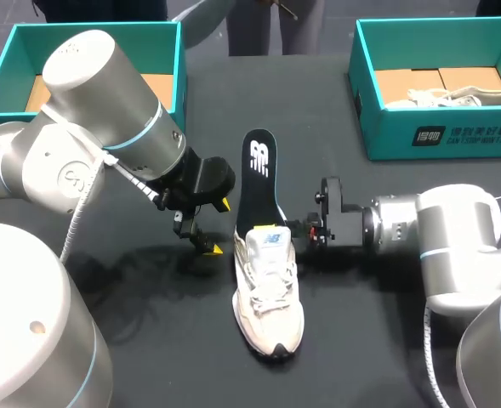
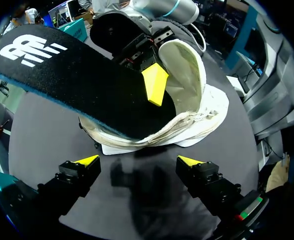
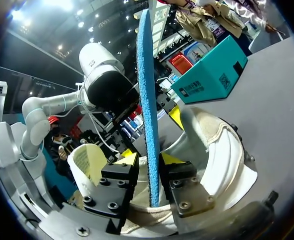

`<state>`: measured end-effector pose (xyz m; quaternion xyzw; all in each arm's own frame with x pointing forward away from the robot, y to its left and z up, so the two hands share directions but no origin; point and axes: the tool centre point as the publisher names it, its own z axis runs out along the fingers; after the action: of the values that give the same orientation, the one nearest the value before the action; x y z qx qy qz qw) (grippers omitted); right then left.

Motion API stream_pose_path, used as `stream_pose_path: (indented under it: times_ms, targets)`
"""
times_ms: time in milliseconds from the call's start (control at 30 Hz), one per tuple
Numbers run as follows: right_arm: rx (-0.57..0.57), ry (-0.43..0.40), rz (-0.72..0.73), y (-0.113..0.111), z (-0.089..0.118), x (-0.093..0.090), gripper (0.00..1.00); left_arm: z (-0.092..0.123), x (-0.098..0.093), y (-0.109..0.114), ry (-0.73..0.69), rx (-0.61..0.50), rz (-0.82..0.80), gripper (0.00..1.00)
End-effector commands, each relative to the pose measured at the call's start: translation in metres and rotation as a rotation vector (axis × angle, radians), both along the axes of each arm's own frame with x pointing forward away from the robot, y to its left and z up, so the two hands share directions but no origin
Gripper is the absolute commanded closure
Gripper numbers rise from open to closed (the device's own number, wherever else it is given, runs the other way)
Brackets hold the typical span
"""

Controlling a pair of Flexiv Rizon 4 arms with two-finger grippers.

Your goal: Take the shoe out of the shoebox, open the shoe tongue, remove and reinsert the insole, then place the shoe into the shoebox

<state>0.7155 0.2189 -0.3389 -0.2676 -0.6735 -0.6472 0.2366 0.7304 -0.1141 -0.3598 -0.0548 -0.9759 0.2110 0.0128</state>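
A white shoe (image 1: 267, 297) lies on the dark table, toe toward me. Its black insole (image 1: 259, 170) sticks out of the heel opening and slants up and away. My right gripper (image 1: 296, 228) is at the shoe's heel. In the right wrist view the insole's blue edge (image 3: 147, 100) stands upright between that gripper's (image 3: 149, 162) fingers, with a thin gap on one side, so it is open. My left gripper (image 1: 204, 226) hangs open just left of the shoe. In the left wrist view its tips (image 2: 138, 162) are wide apart and hold nothing, short of the shoe (image 2: 196, 110) and insole (image 2: 62, 75).
A teal shoebox (image 1: 180, 59) stands at the back left behind my left arm. Another teal shoebox (image 1: 437, 136) at the back right holds a second shoe (image 1: 463, 98). Dark table surface lies in front of and beside the shoe.
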Motion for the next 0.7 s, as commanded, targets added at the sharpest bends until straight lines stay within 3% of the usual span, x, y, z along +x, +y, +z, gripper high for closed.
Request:
stream_pose_path:
  times_ms: [33,700]
  targets:
    - [-0.007,-0.004,0.003,0.0,0.002,0.001,0.72,0.0,0.0,0.0,0.001,0.001,0.0,0.0]
    - [-0.042,-0.065,0.042,0.004,0.023,0.012,0.72,0.0,0.0,0.0,0.001,0.001,0.0,0.0]
